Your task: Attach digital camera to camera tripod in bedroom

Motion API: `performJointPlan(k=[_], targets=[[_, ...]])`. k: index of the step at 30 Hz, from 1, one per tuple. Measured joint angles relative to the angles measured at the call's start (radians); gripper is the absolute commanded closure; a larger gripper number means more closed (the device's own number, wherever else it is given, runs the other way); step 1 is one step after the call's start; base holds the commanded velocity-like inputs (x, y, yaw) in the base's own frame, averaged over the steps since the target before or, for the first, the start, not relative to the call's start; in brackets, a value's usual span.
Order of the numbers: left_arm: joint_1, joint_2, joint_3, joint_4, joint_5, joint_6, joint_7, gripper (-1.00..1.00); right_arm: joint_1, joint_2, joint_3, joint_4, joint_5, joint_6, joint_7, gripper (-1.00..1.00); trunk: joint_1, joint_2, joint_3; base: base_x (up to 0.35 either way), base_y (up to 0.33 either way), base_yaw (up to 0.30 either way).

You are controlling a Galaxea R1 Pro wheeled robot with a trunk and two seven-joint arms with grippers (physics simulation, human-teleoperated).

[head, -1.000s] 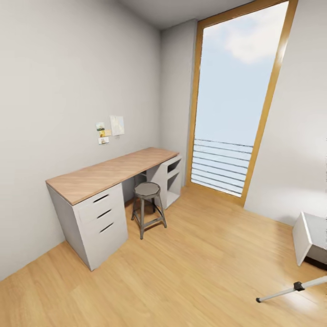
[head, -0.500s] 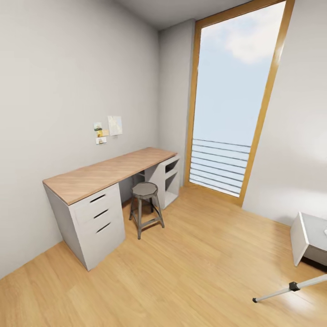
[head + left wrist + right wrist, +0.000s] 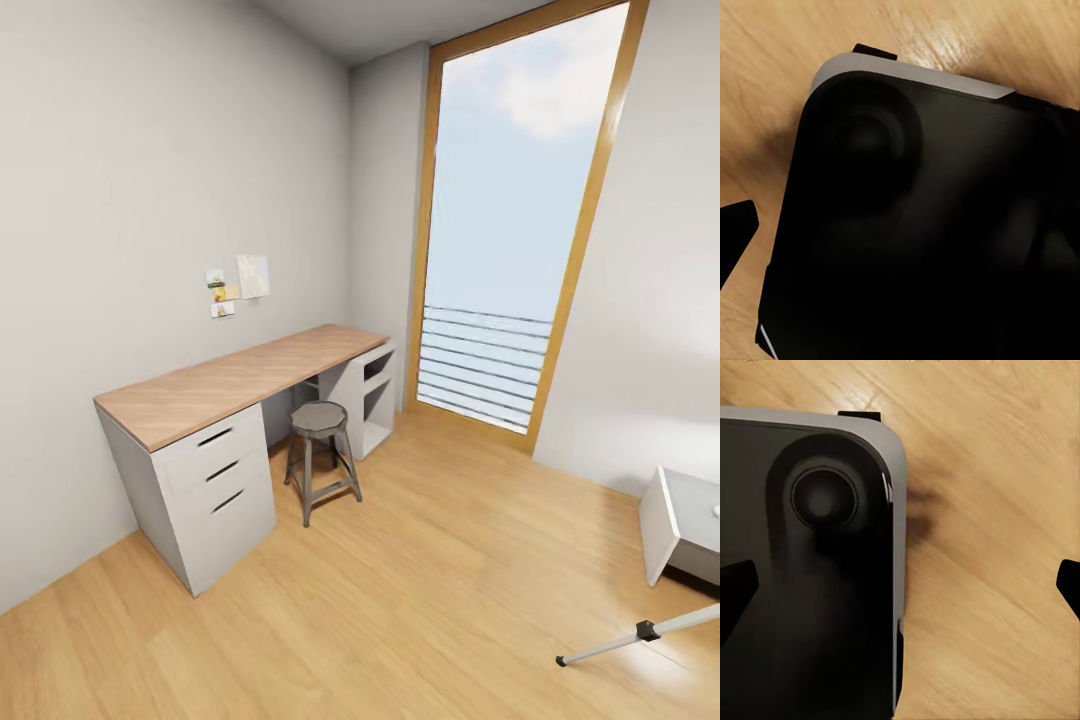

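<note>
Tripod leg (image 3: 640, 634): one thin silver-white leg with a black joint and black foot shows at the lower right of the head view, lying low over the wood floor (image 3: 420, 600). Its long axis runs from the foot at lower left up toward the right edge, where the rest of the tripod is cut off. The foot end points toward the middle of the room.

Left to right in the head view:
- Desk (image 3: 240, 380): wood top, white body, three drawers at the near end, open shelves at the far end; it stands against the left wall.
- Notes (image 3: 238, 285): small papers on the wall above the desk.
- Stool (image 3: 320, 455): round grey seat, metal legs, just in front of the desk.
- Window (image 3: 510, 230): tall, wood-framed, with a railing across its lower part.
- Grey-white furniture piece (image 3: 680, 525) at the right edge, near the tripod leg.

Left wrist view: a black, grey-edged robot body (image 3: 915, 217) lies over the floor; one dark fingertip (image 3: 735, 232) shows at the frame edge. Jaw state cannot be told.

Right wrist view: the right gripper (image 3: 900, 592) has its two dark fingertips at opposite frame edges, jaws spread wide, with nothing between them.
</note>
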Motion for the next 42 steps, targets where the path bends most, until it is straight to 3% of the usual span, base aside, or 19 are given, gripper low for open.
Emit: performJointPlan(k=[8, 11, 12, 13, 14, 19, 21, 23, 24, 25, 28, 33, 42], targets=[[0.0, 0.012, -0.003, -0.025, 0.002, -0.04, 0.01, -1.0, -0.001, -0.006, -0.002, -0.052, 0.007, 0.001, -0.004, -1.0, 0.0, 0.0, 0.0, 0.0, 0.0, 0.0], [-0.001, 0.033, -0.003, -0.094, 0.004, -0.04, 0.026, -1.0, -0.001, -0.008, -0.003, -0.135, 0.008, 0.017, -0.002, -1.0, 0.0, 0.0, 0.0, 0.0, 0.0, 0.0], [-0.002, 0.046, -0.003, -0.159, 0.008, -0.027, 0.042, -1.0, -0.001, -0.006, -0.002, -0.203, 0.009, 0.039, -0.002, -1.0, 0.0, 0.0, 0.001, 0.0, 0.0, 0.0], [-0.001, 0.072, -0.001, -0.277, 0.02, 0.054, 0.08, -1.0, -0.001, -0.003, -0.004, -0.325, 0.009, 0.112, -0.005, -1.0, 0.0, 0.0, 0.0, 0.0, 0.0, 0.0], [-0.008, 0.081, -0.003, -0.358, 0.021, 0.086, 0.092, -1.0, -0.003, -0.002, -0.003, -0.389, 0.009, 0.135, -0.006, -1.0, 0.0, 0.0, 0.001, 0.0, 0.0, 0.0], [-0.011, 0.104, -0.001, -0.566, 0.033, 0.282, 0.144, -1.0, -0.045, 0.008, -0.004, -0.554, 0.006, 0.264, -0.009, -1.0, 0.0, 0.0, 0.001, 0.0, 0.0, 0.0], [-0.024, 0.108, -0.001, -0.642, 0.037, 0.36, 0.158, -1.0, -0.086, 0.013, -0.004, -0.599, 0.004, 0.328, -0.01, -1.0, 0.0, 0.0, 0.001, 0.0, 0.0, 0.0], [-0.065, 0.11, -0.001, -0.737, 0.043, 0.459, 0.17, -1.0, -0.168, 0.022, -0.004, -0.64, 0.002, 0.434, -0.01, -1.0, 0.0, 0.0, 0.001, 0.0, 0.0, 0.0], [-0.108, 0.108, 0.0, -0.808, 0.057, 0.549, 0.177, -1.0, -0.23, 0.033, -0.005, -0.663, -0.006, 0.562, -0.008, -1.0, 0.0, 0.0, 0.0, 0.0, 0.0, 0.0], [-0.187, 0.107, -0.001, -0.824, 0.06, 0.566, 0.178, -1.0, -0.316, 0.037, -0.005, -0.669, -0.006, 0.593, -0.008, -1.0, 0.0, 0.0, 0.001, 0.0, 0.0, 0.0], [-0.233, 0.097, -0.002, -0.843, 0.07, 0.597, 0.181, -1.0, -0.381, 0.05, -0.005, -0.687, -0.006, 0.665, -0.008, -1.0, 0.0, 0.0, 0.001, 0.0, 0.0, 0.0], [-0.346, 0.042, -0.005, -0.866, 0.063, 0.639, 0.217, -1.0, -0.441, 0.061, -0.006, -0.713, -0.007, 0.705, -0.005, -1.0, 0.0, 0.0, 0.001, 0.0, 0.0, 0.0], [-0.437, -0.046, -0.011, -0.89, 0.054, 0.742, 0.319, -1.0, -0.474, 0.068, -0.005, -0.864, -0.007, 0.73, 0.005, -1.0, 0.0, 0.0, 0.001, 0.0, 0.0, 0.0]])
